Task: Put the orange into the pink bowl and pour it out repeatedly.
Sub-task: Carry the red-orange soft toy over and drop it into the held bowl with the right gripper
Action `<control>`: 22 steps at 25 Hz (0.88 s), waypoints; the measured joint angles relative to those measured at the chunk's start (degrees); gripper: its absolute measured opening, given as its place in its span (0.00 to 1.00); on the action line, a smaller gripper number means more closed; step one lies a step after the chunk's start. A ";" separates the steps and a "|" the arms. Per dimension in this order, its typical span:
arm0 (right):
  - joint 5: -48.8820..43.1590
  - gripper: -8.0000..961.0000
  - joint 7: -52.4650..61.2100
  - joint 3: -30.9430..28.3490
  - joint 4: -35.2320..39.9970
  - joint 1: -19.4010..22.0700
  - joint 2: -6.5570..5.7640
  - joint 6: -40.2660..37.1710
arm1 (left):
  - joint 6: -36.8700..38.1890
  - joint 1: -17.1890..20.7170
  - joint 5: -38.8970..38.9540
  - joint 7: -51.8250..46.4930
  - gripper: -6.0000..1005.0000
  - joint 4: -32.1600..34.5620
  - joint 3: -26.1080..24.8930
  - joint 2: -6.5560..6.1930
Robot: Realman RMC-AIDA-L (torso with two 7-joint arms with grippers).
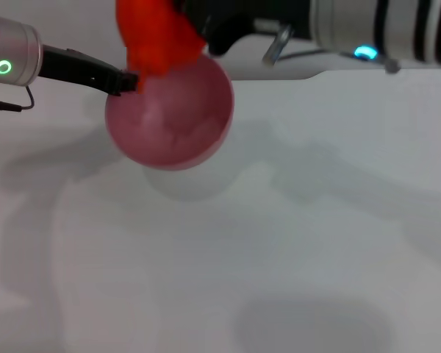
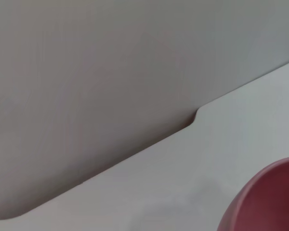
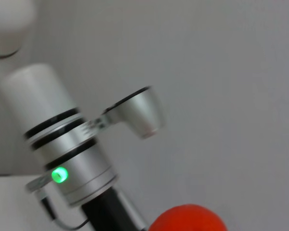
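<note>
The pink bowl (image 1: 173,114) hangs above the white table, tilted so its glossy inside faces me. My left gripper (image 1: 126,81) comes in from the left and is shut on the bowl's left rim. Part of the bowl's outer wall also shows in the left wrist view (image 2: 269,202). The orange (image 1: 158,37) is at the tip of my right gripper (image 1: 195,33), just above the bowl's far rim, and that gripper holds it. The orange also shows in the right wrist view (image 3: 188,219), with the left arm behind it.
The white table (image 1: 294,243) spreads below and to the right of the bowl. Its far edge with a small notch (image 2: 195,118) meets a grey wall. My right arm (image 1: 367,29) crosses the top of the head view.
</note>
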State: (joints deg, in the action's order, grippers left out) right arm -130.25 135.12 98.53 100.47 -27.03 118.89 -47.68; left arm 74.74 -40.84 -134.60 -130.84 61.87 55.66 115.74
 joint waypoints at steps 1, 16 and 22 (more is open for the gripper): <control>-0.13 0.06 -0.01 0.42 -0.41 0.00 0.01 -0.06 | -0.03 0.03 -0.01 -0.07 0.05 0.01 0.06 0.00; -1.33 0.17 -0.23 0.55 -3.98 0.17 0.04 -1.10 | 0.21 -0.24 -0.19 -0.23 0.05 0.02 0.05 -0.06; -1.21 0.31 -0.69 -1.27 -3.88 2.68 0.47 4.34 | -0.09 -0.01 -0.25 -0.10 0.05 0.05 0.33 0.07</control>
State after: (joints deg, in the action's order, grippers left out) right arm -131.46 134.43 97.26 96.59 -24.34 119.35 -43.34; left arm 74.65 -40.85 -134.85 -130.93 61.92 55.99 115.81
